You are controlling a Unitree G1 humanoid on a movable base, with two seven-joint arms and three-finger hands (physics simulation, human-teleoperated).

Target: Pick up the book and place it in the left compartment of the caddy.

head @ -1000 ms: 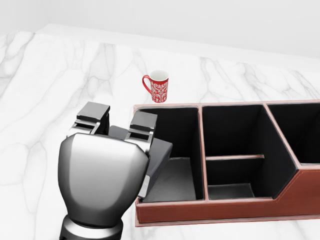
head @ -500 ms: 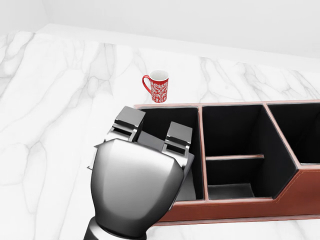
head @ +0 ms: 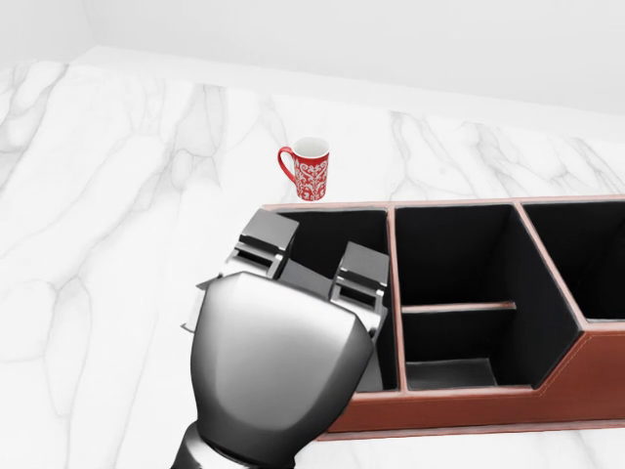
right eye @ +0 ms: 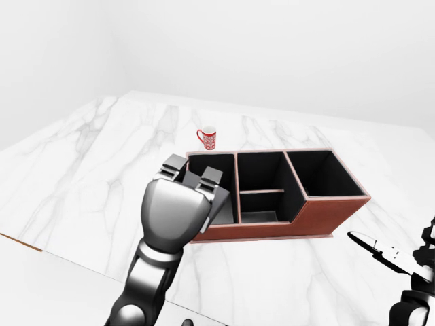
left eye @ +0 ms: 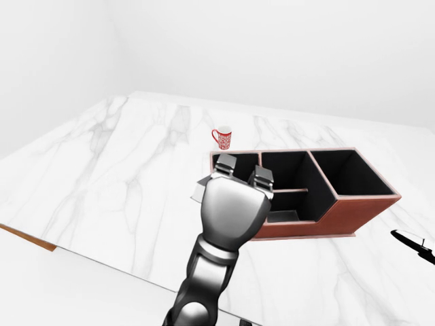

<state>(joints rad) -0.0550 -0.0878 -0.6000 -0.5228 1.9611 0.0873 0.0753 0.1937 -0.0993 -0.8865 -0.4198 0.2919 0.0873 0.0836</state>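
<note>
My left hand (head: 312,252) is shut on the dark grey book (head: 309,277), with two fingers (head: 266,239) hooked over its upper edge. The hand's silver back hides most of the book; one corner shows at the hand's left in the left-eye view (left eye: 198,191). The hand holds the book over the left compartment (head: 337,227) of the brown caddy (head: 469,410), which has black insides. I cannot tell whether the book touches the compartment floor. My right hand (right eye: 408,272) shows only at the lower right edge of the left-eye and right-eye views, away from the caddy.
A red and white patterned mug (head: 309,168) stands on the white marble table (head: 107,195) just above the caddy's left compartment. The caddy's middle compartment (head: 454,293) has a cross divider. The table's near edge (left eye: 102,265) runs along the lower left.
My left hand has moved right with the book, from beside the caddy's left wall to over its left compartment. The caddy and mug have not moved.
</note>
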